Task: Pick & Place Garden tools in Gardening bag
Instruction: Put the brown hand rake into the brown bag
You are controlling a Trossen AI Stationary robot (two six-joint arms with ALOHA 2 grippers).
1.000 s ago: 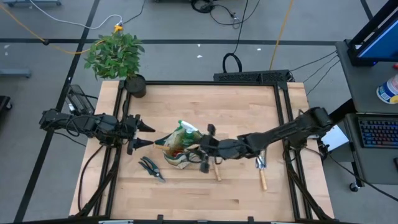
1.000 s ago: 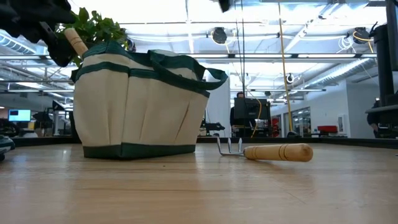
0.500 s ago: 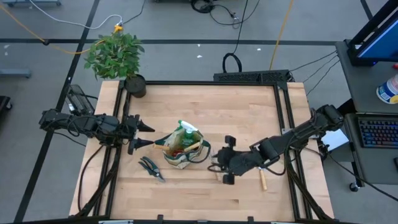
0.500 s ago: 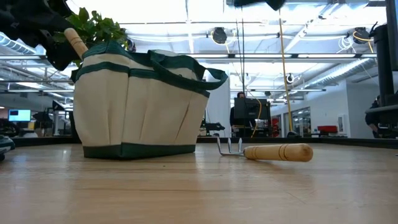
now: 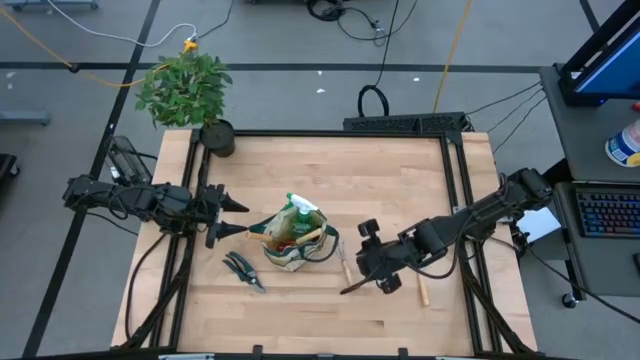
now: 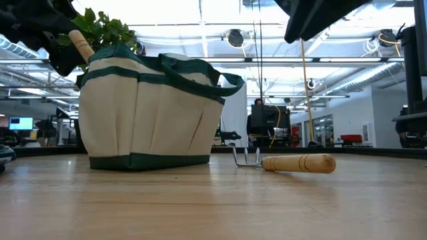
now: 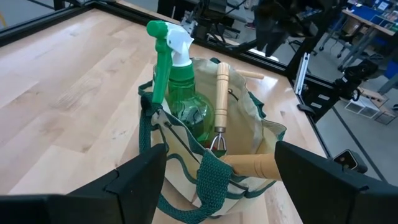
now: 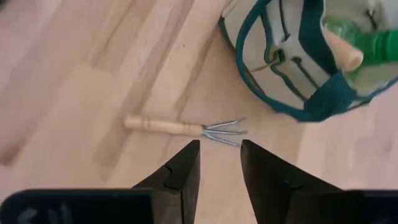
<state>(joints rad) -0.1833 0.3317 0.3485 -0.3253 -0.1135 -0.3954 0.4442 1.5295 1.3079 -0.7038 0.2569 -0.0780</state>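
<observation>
The beige, green-trimmed gardening bag (image 5: 295, 243) stands on its base mid-table. A green spray bottle (image 7: 180, 81) and wooden-handled tools (image 7: 222, 93) stick out of it. A wooden-handled rake (image 8: 180, 128) lies flat on the table just right of the bag. My right gripper (image 8: 219, 155) hangs above the rake, pointing steeply down, open with a narrow gap and nothing in it (image 5: 362, 262). My left gripper (image 5: 235, 217) waits wide open just left of the bag, touching nothing. In the low view the rake (image 6: 287, 162) rests flat.
Black pruning shears (image 5: 243, 270) lie left of the bag toward the near edge. A wooden-handled trowel (image 5: 421, 288) lies right of my right gripper. A potted plant (image 5: 190, 90) stands at the far left corner. Bare wood stretches along the near and far sides.
My right gripper has drawn back from the bag's right side toward the table's right and near edges. It has tipped to point steeply down, and it now hangs over the rake. The bag and the rake have stayed put.
</observation>
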